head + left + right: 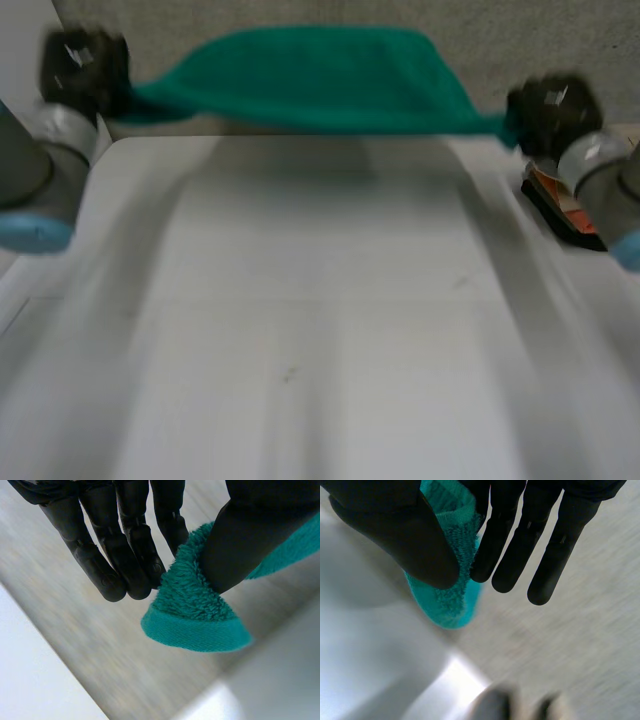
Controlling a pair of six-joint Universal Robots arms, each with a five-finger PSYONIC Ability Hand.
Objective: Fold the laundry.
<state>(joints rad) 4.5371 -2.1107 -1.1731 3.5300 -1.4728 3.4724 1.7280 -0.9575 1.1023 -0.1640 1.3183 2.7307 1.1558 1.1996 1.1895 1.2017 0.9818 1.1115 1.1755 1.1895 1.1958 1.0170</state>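
A green towel [320, 80] hangs stretched in the air beyond the far edge of the white table [320, 320], held between both hands. My left hand [85, 70] pinches the towel's left corner [195, 615] between thumb [235, 545] and fingers [145, 565]. My right hand [550, 110] pinches the right corner [452, 595] the same way, thumb [405, 535] against fingers [495, 555]. The towel sags slightly toward each hand and bulges up in the middle.
A small orange and black object [560, 205] lies on the table near its right edge, beside my right arm. Grey carpet [520, 50] lies beyond the table.
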